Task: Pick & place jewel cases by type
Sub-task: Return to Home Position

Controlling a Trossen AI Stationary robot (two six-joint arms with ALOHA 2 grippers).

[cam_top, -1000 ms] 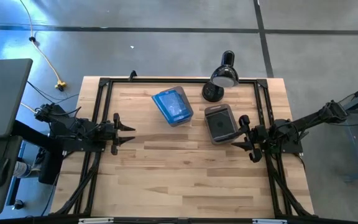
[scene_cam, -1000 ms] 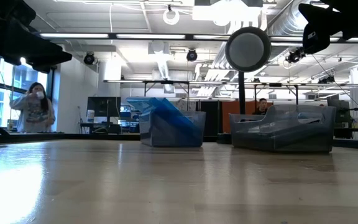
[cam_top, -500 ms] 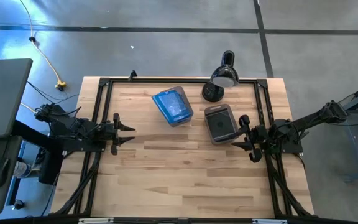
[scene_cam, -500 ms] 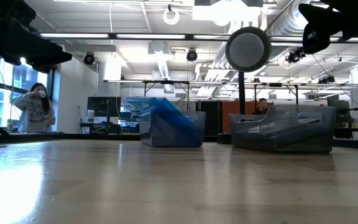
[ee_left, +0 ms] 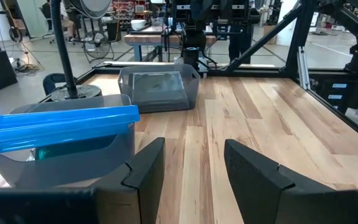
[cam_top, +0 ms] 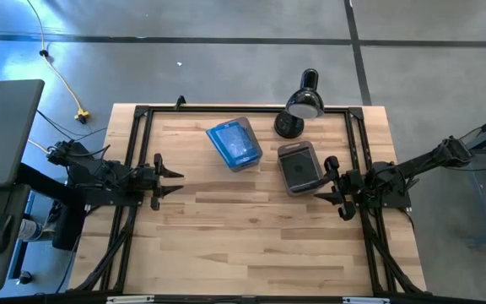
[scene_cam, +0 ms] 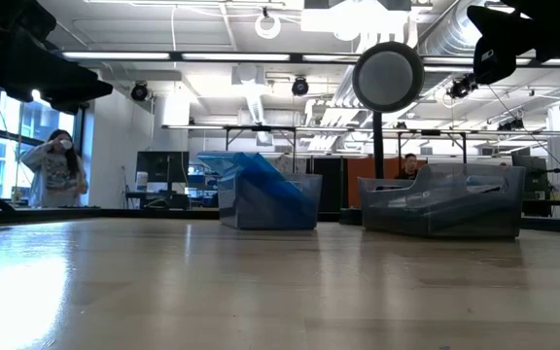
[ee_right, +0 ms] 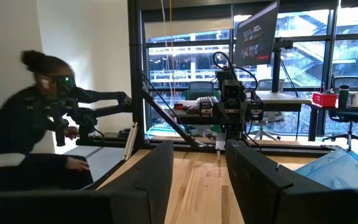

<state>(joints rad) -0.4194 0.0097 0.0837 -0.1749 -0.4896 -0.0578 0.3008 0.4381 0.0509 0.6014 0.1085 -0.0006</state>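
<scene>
Blue jewel cases lie stacked in a translucent grey tub at the table's far middle, their upper edge leaning over the tub's rim. Dark grey-black cases lie in a second grey tub to its right; the low view shows them slanting inside that tub. My left gripper waits open at the table's left side. My right gripper is open at the right side, just beside the second tub. Neither touches anything. The clear-grey case with a disc is not in view.
A black dome-headed lamp stands at the far edge behind the two tubs. A black frame runs around the table. The near half of the wooden top is bare. People show in the room beyond the table.
</scene>
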